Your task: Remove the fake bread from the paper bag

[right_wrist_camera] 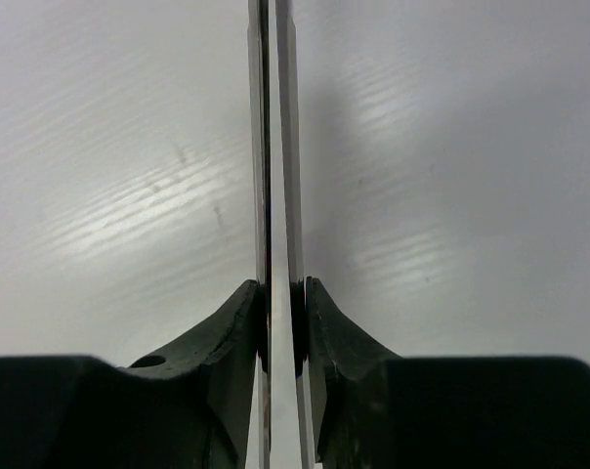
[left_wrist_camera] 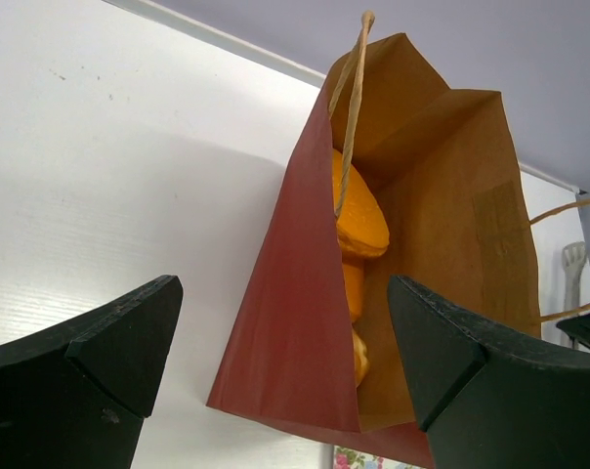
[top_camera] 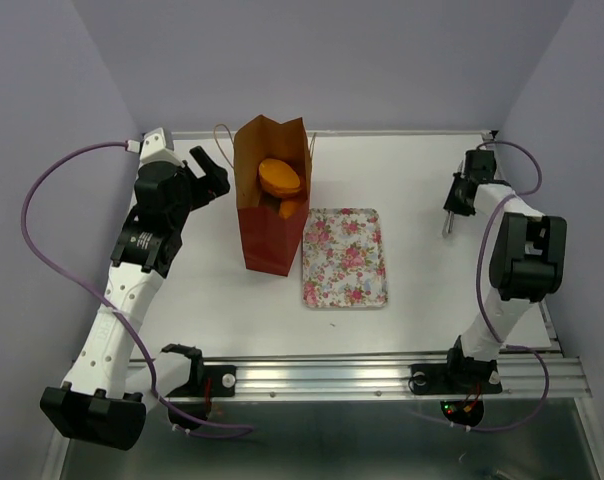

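Left gripper [left_wrist_camera: 283,293]: jaws wide, nothing held.
Paper bag [left_wrist_camera: 285,332]: dead ahead of the left gripper, just beyond its tips, open mouth facing it. In top view the bag is at 3 o'clock from the left gripper, with its long axis 12–6.
Cord handle [left_wrist_camera: 349,117]: hangs across the mouth.
Fake bread [left_wrist_camera: 358,220]: inside the bag, stacked near the red side wall.
Floral tray [top_camera: 344,257]: 5 o'clock of the bag, just beside it.
Right gripper [top_camera: 464,190]: well apart, 3 o'clock of the bag, clamped on a thin metal tool [right_wrist_camera: 273,147], possibly tongs.
Judgement: left arm nearer, reach goes in past the handle.

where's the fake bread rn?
Top view: the fake bread sits inside the standing paper bag, left of centre on the table, between the left gripper and the floral tray.
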`<action>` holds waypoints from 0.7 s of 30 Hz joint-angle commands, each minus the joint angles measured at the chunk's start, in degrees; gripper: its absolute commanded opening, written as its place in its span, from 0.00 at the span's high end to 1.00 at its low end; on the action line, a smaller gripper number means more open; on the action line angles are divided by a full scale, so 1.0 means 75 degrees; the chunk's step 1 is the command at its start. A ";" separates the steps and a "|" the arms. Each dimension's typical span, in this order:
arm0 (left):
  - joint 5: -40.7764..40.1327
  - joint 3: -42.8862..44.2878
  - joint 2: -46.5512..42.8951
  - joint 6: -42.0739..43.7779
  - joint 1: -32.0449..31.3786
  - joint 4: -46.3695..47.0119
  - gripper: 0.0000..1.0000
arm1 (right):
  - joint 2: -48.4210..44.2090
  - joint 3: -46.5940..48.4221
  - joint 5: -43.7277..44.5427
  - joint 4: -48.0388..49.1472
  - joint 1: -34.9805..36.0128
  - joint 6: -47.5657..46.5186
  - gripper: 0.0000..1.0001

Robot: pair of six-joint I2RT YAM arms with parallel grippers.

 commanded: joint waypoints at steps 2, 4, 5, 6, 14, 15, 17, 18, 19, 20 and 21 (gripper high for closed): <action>-0.0412 0.0056 -0.0289 -0.0092 -0.0031 0.0110 0.01 | -0.1917 0.0056 -0.1034 -0.0291 -0.0036 -0.0181 0.76; -0.0471 0.0091 -0.0265 -0.0104 -0.0042 0.0052 0.01 | -0.2222 0.0069 -0.1526 -0.0456 -0.0036 -0.0099 0.75; -0.0448 0.0126 -0.0265 -0.0104 -0.0042 0.0029 0.01 | -0.2537 -0.0001 -0.1981 -0.0503 -0.0036 -0.0052 0.75; -0.0401 0.0138 -0.0219 -0.0128 -0.0042 0.0017 0.01 | -0.2702 -0.0048 -0.2229 -0.0503 -0.0036 0.0006 0.75; 0.0149 0.0384 -0.0078 -0.0128 -0.0042 -0.0007 0.01 | -0.4120 -0.0283 -0.5471 -0.0398 -0.0036 0.0124 0.64; 0.0196 0.0407 -0.0078 -0.0116 -0.0054 -0.0007 0.01 | -0.4226 -0.0341 -0.5686 -0.0363 -0.0036 0.0240 0.63; 0.0173 0.0419 -0.0089 -0.0104 -0.0066 -0.0018 0.01 | -0.4402 -0.0377 -0.6154 -0.0235 -0.0036 0.0300 0.60; 0.0139 0.0431 -0.0089 -0.0116 -0.0066 -0.0030 0.01 | -0.4554 -0.0377 -0.6215 -0.0234 -0.0036 0.0370 0.60; 0.0127 0.0466 -0.0101 -0.0093 -0.0066 -0.0042 0.01 | -0.4625 -0.0377 -0.6297 -0.0234 -0.0036 0.0405 0.59; 0.0115 0.0466 -0.0101 -0.0093 -0.0066 -0.0042 0.01 | -0.4684 -0.0400 -0.6356 -0.0222 -0.0036 0.0417 0.59; 0.0103 0.0524 -0.0101 -0.0093 -0.0066 -0.0054 0.01 | -0.4789 -0.0412 -0.6414 -0.0222 -0.0036 0.0429 0.56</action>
